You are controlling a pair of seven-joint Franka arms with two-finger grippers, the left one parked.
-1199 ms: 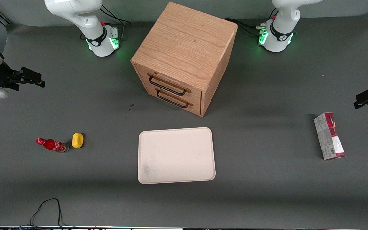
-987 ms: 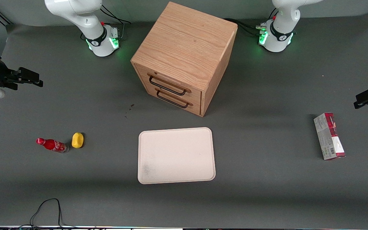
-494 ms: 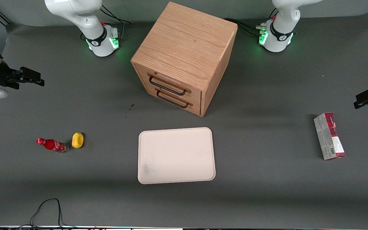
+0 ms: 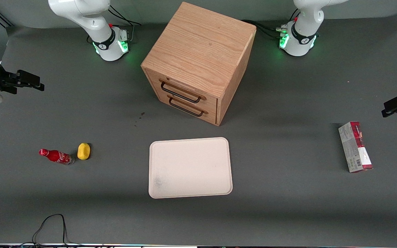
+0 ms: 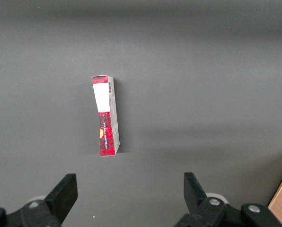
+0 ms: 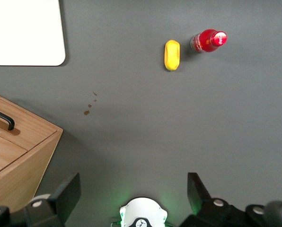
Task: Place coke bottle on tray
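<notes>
The coke bottle [image 4: 56, 156] [image 6: 208, 40], small and red with a red cap, appears to stand upright on the grey table toward the working arm's end. The cream-white tray [image 4: 190, 167] [image 6: 25, 33] lies flat in front of the wooden drawer box and has nothing on it. My right gripper [image 4: 36, 82] [image 6: 134, 189] hangs above the table at the working arm's end. It is farther from the front camera than the bottle and well apart from it. Its fingers stand wide open with nothing between them.
A yellow oval lump [image 4: 83, 151] [image 6: 172, 55] lies close beside the bottle, between it and the tray. The wooden drawer box [image 4: 198, 62] [image 6: 13, 142] stands mid-table with both drawers shut. A red and white carton [image 4: 355, 146] [image 5: 106, 116] lies toward the parked arm's end.
My right gripper has drifted slightly away from the front camera and toward the table's edge. The bottle, the lump and the tray have not moved.
</notes>
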